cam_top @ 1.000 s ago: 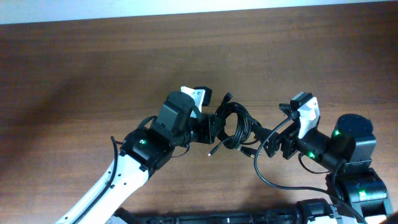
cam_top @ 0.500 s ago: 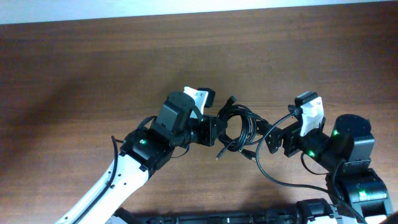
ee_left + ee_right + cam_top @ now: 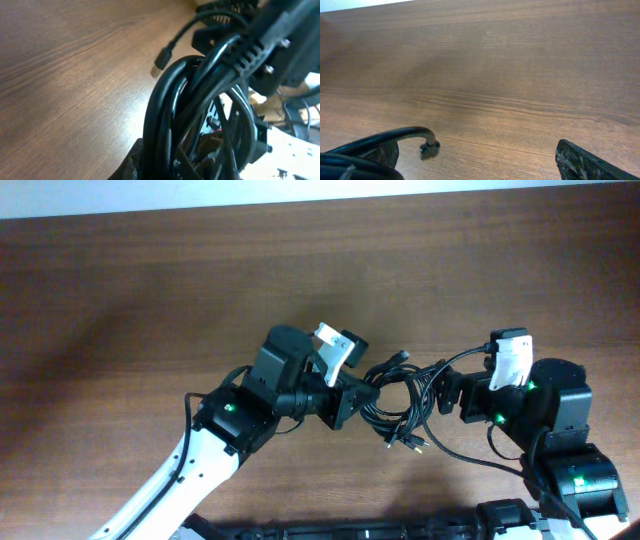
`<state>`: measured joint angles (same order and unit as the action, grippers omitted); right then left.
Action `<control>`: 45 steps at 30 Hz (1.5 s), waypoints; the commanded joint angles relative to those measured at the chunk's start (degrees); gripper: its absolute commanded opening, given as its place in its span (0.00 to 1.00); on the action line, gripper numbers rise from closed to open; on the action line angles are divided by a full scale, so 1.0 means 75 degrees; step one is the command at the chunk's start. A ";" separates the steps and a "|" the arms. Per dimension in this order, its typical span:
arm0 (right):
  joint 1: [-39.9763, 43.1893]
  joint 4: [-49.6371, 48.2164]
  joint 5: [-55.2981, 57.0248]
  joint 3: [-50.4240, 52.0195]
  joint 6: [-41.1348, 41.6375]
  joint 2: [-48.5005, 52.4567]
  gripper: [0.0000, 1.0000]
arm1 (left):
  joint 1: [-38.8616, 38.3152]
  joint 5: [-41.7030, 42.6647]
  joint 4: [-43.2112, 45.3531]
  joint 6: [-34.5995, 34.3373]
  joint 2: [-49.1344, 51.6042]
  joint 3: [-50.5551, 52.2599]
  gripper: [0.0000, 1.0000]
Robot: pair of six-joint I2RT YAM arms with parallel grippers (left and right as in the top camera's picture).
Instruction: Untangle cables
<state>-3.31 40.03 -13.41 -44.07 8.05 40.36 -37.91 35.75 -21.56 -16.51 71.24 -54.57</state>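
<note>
The cables point(image 3: 396, 396) form a knotted black bundle of loops in the middle of the wooden counter point(image 3: 150, 300), between the two arms. The left pincer point(image 3: 352, 394) sits at the bundle's left edge, closed around several thick strands; its wrist view is filled with these strands running up from between its fingers. One silver-tipped plug point(image 3: 160, 62) sticks out from the bundle over bare wood, and further plug ends point(image 3: 408, 443) trail from the bundle's lower side. The right pincer point(image 3: 447, 392) is at the bundle's right edge with its fingers point(image 3: 580, 162) spread wide apart. A single curved strand point(image 3: 395, 135) from the bundle lies against one finger, not clamped.
</note>
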 commanded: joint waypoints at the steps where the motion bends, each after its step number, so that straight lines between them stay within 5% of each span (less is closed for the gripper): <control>1: 0.0052 -0.0009 0.0799 -0.0140 0.0259 0.0041 0.98 | -0.0076 0.1023 -0.0067 0.1087 -0.0181 -0.0146 0.00; 22: 0.0052 0.0006 0.1183 -0.0140 0.0347 0.0041 0.98 | -0.0076 0.2821 -0.1017 0.3401 -0.0181 -0.0146 0.00; 28: 0.0052 0.0058 0.1241 -0.0140 0.0402 0.0041 0.98 | -0.0073 0.2090 -0.1195 0.3526 -0.0181 -0.0146 0.00; 31: 0.0052 0.0061 0.1008 -0.0140 0.0396 0.0041 0.99 | -0.0055 0.1253 -0.1102 0.3034 -0.0181 -0.0146 0.00; 36: 0.0052 -0.0064 0.0388 -0.0143 0.0204 0.0038 0.98 | 0.0463 -0.0536 -0.0758 0.0816 -0.0181 -0.0146 0.00; 39: 0.0052 -0.0204 -0.0816 -0.0143 -0.0962 0.0038 0.98 | 0.1052 -0.0411 -0.0729 0.0082 -0.0181 -0.0146 0.00; 45: 0.0052 -0.0204 -0.0947 -0.0143 -0.1166 0.0038 0.98 | 0.1839 0.1772 -0.0527 0.0664 -0.0181 -0.0146 0.00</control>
<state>-3.29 38.72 -18.44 -44.10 1.52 40.73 -26.41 36.71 -26.79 -13.13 71.24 -54.98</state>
